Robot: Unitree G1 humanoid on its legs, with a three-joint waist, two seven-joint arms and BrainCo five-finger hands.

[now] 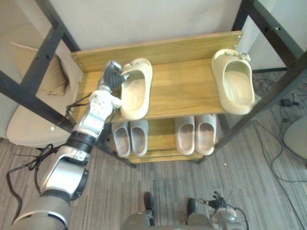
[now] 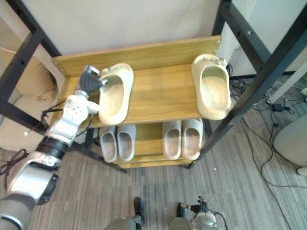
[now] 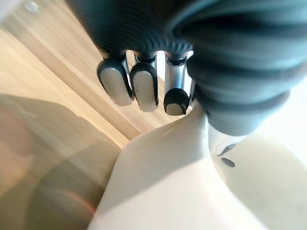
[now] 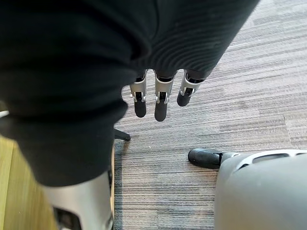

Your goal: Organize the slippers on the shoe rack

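A: Where were the two slippers?
B: On the wooden top shelf (image 1: 184, 88), well apart: the left slipper (image 1: 134, 93) at its left end, the right slipper (image 1: 235, 86) at its right end.
A: And the hands?
B: The left hand (image 1: 112, 74) pinched the left slipper's far left rim. The right hand (image 4: 160, 100) hung with straight fingers over grey carpet (image 1: 268, 191). Pale slippers (image 1: 139, 136) sat on the lower shelf (image 1: 160, 139), with a white wall (image 1: 144, 19) behind.

Wooden shoe rack (image 2: 158, 91) seen from above, left cream slipper (image 2: 115, 98) on top shelf gripped at its outer rim by left hand (image 2: 90, 79), right cream slipper (image 2: 211, 93) set well apart near right edge, left grey pair (image 2: 117, 142) and right grey pair (image 2: 182, 139) lined up on lower shelf, grey carpet (image 2: 240, 191) below.
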